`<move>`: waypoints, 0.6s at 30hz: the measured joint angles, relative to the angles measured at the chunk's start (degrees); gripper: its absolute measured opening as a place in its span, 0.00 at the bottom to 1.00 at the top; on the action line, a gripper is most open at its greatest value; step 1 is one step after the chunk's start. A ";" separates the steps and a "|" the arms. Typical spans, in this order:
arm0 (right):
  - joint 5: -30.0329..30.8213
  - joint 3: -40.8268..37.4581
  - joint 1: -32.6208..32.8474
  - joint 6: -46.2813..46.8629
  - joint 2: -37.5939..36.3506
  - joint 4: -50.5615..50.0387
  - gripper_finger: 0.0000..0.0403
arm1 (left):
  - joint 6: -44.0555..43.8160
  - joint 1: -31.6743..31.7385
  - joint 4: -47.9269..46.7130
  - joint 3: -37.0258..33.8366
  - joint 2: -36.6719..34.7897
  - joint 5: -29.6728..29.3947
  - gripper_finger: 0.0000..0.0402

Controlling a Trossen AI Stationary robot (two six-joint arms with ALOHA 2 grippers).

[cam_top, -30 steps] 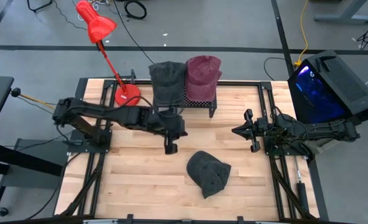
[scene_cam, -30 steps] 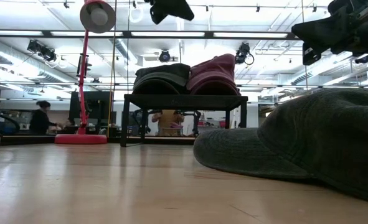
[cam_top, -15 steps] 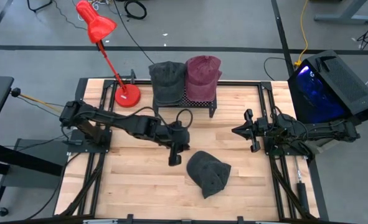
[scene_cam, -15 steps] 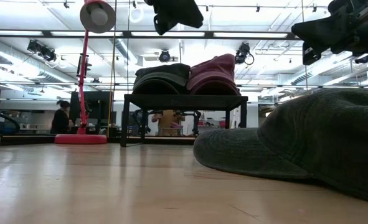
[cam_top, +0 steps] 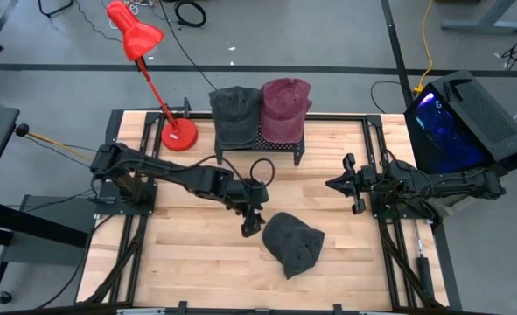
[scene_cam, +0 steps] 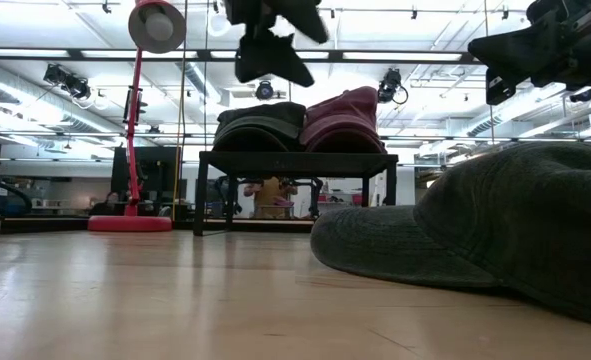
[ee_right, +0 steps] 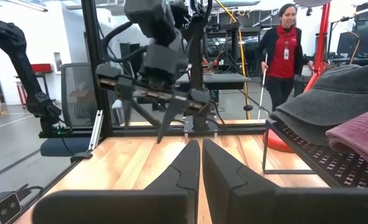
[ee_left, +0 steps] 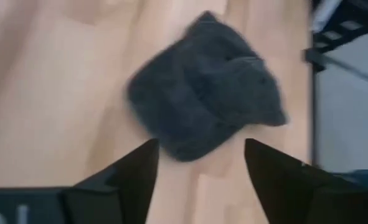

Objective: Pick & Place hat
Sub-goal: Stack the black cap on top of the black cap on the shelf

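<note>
A dark grey hat [cam_top: 293,243] lies on the wooden table, near the middle front, brim down in the low view [scene_cam: 475,225]. My left gripper [cam_top: 251,226] hangs open just left of it and above the table, slanting down toward it. In the left wrist view the hat [ee_left: 202,87] lies ahead of the two spread fingers, with my left gripper [ee_left: 199,168] clear of it. In the low view my left gripper [scene_cam: 265,50] shows high up. My right gripper [cam_top: 332,185] waits shut at the table's right side, held level [ee_right: 200,162].
At the table's far edge a black rack [cam_top: 275,144] carries a dark grey hat [cam_top: 234,114] and a maroon hat [cam_top: 284,107]. A red desk lamp [cam_top: 178,133] stands to its left. A person [ee_right: 286,43] stands beyond the table.
My left gripper has gone down and toward the table's near edge, closing in on the lying hat. It has rolled about its own axis and opened. The hat has not moved.
</note>
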 joint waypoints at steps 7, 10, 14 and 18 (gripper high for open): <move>0.00 0.00 0.00 0.01 -0.02 0.19 0.06 | -3.87 -0.02 4.24 -3.03 2.04 5.65 0.73; -0.01 0.00 0.02 0.01 -0.01 -0.01 0.06 | -6.07 -0.02 7.69 -5.32 2.11 5.52 0.73; 0.00 0.00 0.00 0.00 -0.02 0.04 0.06 | -8.82 -0.01 10.74 -8.20 2.15 5.09 0.73; 0.00 0.00 0.01 0.01 -0.02 0.08 0.06 | -13.72 0.26 15.70 -11.66 2.15 4.91 0.73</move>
